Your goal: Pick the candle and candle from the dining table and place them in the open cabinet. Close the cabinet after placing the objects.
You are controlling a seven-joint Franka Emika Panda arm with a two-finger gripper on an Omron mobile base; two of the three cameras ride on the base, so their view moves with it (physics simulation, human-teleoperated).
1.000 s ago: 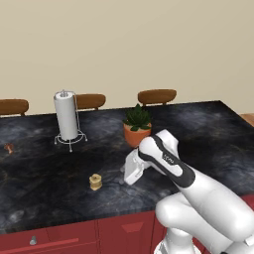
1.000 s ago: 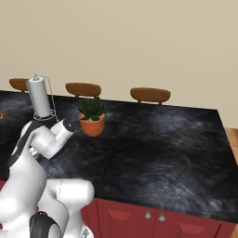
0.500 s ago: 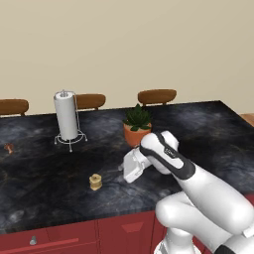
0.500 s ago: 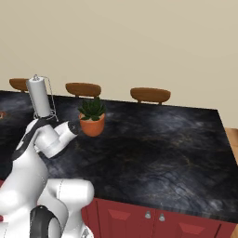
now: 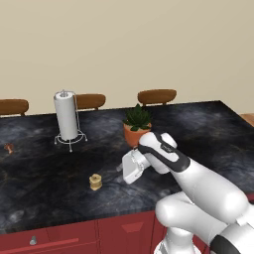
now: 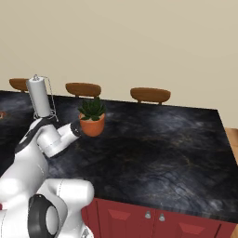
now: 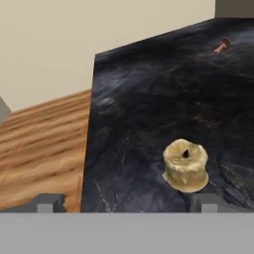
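A white robot arm reaches over a black marbled counter (image 5: 208,129). Its end effector (image 7: 126,201) hangs with its fingertips (image 7: 48,202) set wide apart, holding nothing. The squat tan jar candle (image 5: 95,182) sits on the counter near its front edge, at about nine o'clock from the end effector, apart from it.

In the hand view the jar candle (image 7: 186,165) lies off-centre, close to the right fingertip. Closing from here would, I judge, meet only air, as the candle is still out of the fingers' reach.

The hand view also shows a small reddish object (image 7: 222,45) at one o'clock. The left base view adds a paper towel holder (image 5: 66,117) and potted plant (image 5: 137,125) behind.
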